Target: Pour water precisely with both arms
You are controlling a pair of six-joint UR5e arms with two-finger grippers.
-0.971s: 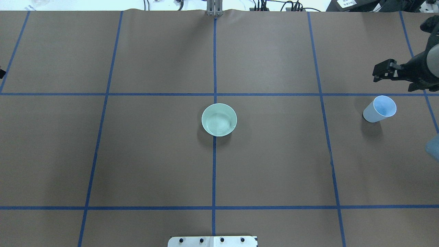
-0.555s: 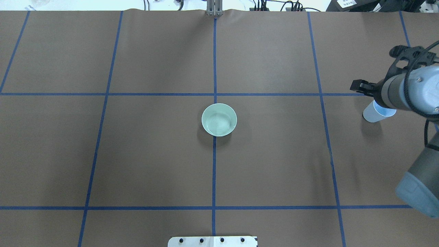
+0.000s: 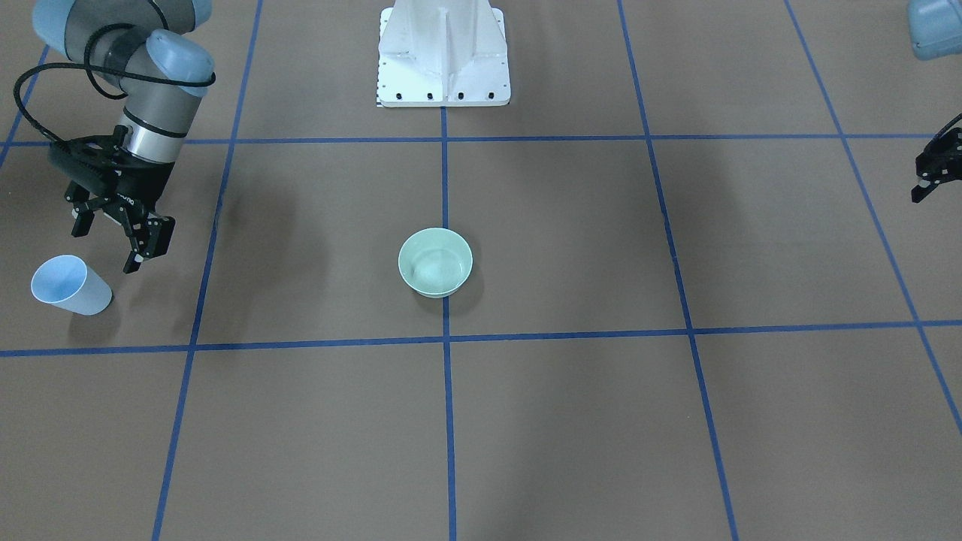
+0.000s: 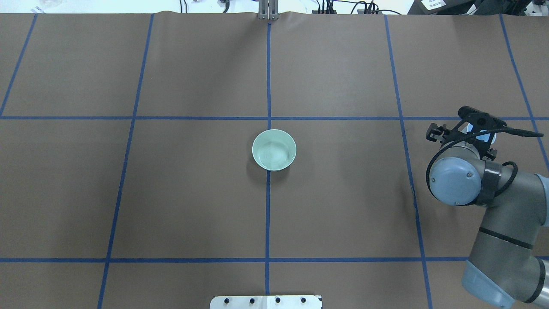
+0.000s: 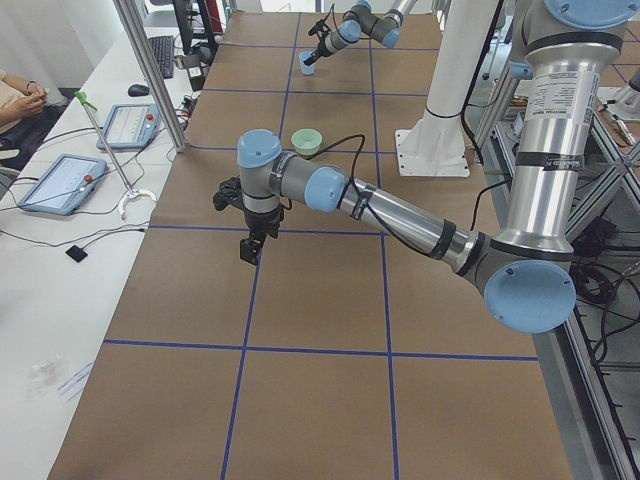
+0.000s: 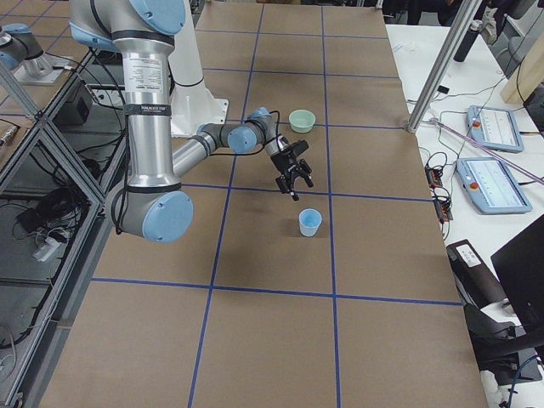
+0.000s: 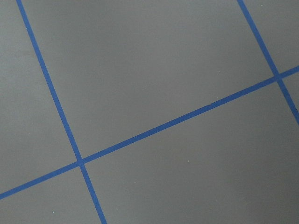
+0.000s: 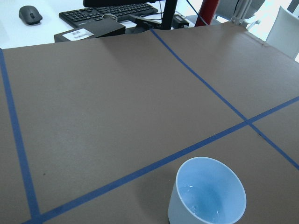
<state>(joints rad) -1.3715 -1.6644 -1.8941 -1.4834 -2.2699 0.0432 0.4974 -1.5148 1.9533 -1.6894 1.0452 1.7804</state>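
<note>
A light-blue cup [image 3: 69, 284] stands upright on the brown table, and a little water [image 8: 202, 207] glints at its bottom in the right wrist view. My right gripper [image 3: 105, 246] is open and empty. It hangs just above and beside the cup, towards the robot's base, without touching it. In the overhead view the right wrist covers most of the cup [image 4: 480, 134]. A mint-green bowl [image 4: 274, 149] sits at the table's centre with faint ripples inside. My left gripper [image 3: 926, 188] hovers over bare table far from both; it is open.
The white pedestal [image 3: 443, 56] stands at the robot's side of the table. Blue tape lines [image 4: 268, 214] divide the brown cover into squares. A side bench with tablets [image 5: 60, 182] runs along the operators' edge. The left wrist view shows only table and tape.
My right arm has swung in from the table's right edge and come down over the blue cup, so its wrist now hides most of the cup from overhead. The bowl and cup have not moved.
</note>
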